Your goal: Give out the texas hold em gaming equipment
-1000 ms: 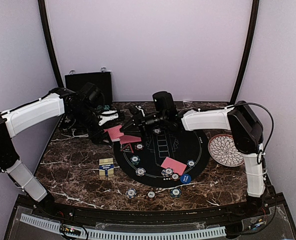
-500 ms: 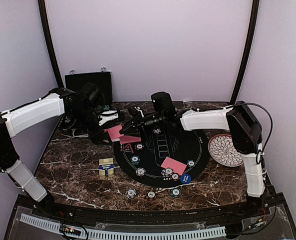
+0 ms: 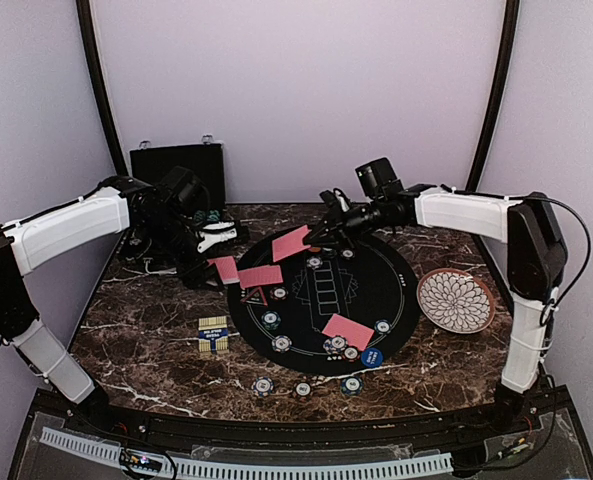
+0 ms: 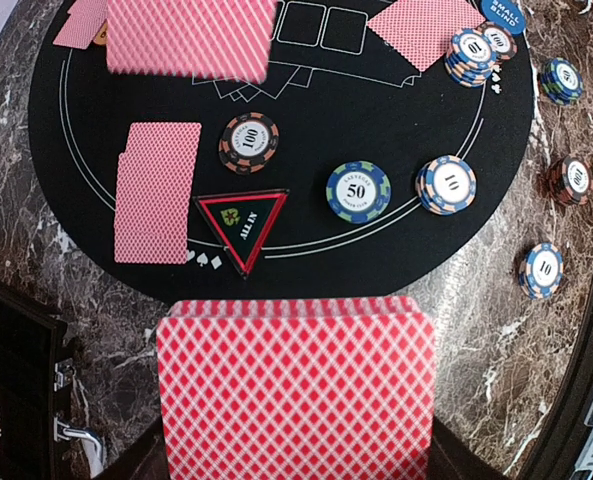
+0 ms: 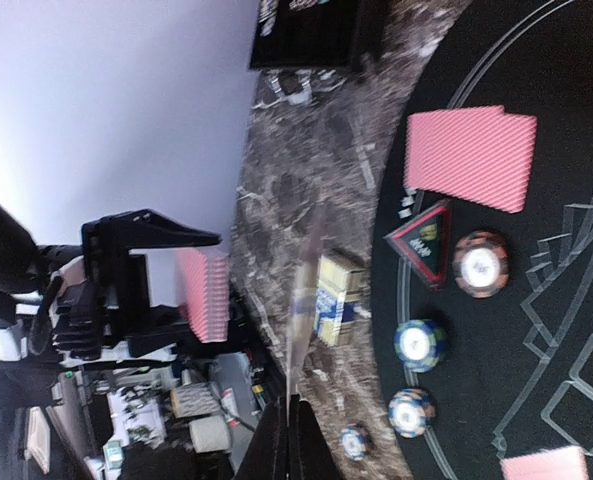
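Top view, bottom centre: a row of three chips (image 3: pixel 303 389) lies on the marble table (image 3: pixel 136 330), just off the near rim of the round black mat (image 3: pixel 376 290); just inside that rim sits the blue button (image 3: pixel 373 357), beside a small cluster of chips; one face-down card lies just above it; more chips dot the mat's lower left; a small yellow box (image 3: pixel 213 334) lies on the marble left of the mat; the plate (image 3: pixel 456 299) rests on the marble at right, apart from the mat.

Farther up, at the mat's left edge, the left cards (image 3: pixel 261 277) lie face down, with a red-edged triangle marker (image 4: pixel 242 230) just beside them; the left gripper (image 3: pixel 214 265) hangs at that same edge, clamped on the deck (image 4: pixel 296 385), red backs up; in its wrist view the deck fills the bottom centre with a dark finger at each lower corner.

At upper centre the right gripper (image 3: pixel 322 228) reaches over the mat's far side, pinched on a single card (image 3: pixel 292 243) held tilted above the mat; in its wrist view that card shows edge-on and blurred, rising from the closed fingertips at bottom centre.

The case (image 3: pixel 176 165) stands at upper left, against the back wall.
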Motion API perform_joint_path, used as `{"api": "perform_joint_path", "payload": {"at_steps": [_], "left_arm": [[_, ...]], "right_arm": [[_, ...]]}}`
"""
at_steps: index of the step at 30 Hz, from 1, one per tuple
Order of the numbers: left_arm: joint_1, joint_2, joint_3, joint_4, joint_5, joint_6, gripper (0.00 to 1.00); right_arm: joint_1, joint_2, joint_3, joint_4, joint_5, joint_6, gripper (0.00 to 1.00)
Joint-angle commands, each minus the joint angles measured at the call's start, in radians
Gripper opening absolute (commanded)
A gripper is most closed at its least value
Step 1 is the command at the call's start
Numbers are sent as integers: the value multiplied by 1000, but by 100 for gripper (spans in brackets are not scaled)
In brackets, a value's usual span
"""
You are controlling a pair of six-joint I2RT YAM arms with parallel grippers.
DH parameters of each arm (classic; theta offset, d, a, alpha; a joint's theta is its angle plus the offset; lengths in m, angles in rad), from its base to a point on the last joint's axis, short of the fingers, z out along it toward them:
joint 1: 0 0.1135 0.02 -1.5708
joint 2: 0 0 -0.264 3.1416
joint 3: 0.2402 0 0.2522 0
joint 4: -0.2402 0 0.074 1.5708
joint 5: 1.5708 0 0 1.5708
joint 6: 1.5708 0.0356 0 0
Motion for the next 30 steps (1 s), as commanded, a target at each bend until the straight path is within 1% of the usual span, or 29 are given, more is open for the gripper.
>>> {"api": "perform_joint_path", "payload": {"at_steps": [1,4,5,8,14,20,22,24,27,30], "left_arm": [[6,-36,-9,-3,-4,6,0],[6,-36,-8,-2,-3,7,0],[6,-35,-8,-2,-4,6,0],[6,-33,-3,-4,-4,6,0],[6,-35,-1,-4,-4,7,0],[6,-32,-1,-7,-1,7,0],[7,-33,-1,-6,-1,7,0],[7,-34,-1,-6,-3,7,0],[7,-37,-1,-9,-1,7,0],[6,-37,-2,-10,-2,8,0]], "right_arm": [[-57,-39,99,-407,229,-304,0],[-75,-23,182,-585,420,-399,0],[-76,-13,215,-633,515,-421,0],[-74,22,300,-742,718,-463,0],[-29,81,414,-865,1075,-501,0],[93,217,536,-994,1415,-522,0],[127,268,572,-1032,1485,-525,0],[150,312,600,-1045,1515,-523,0],[180,375,644,-1057,1541,-519,0],[203,426,690,-1063,1526,-511,0]]}}
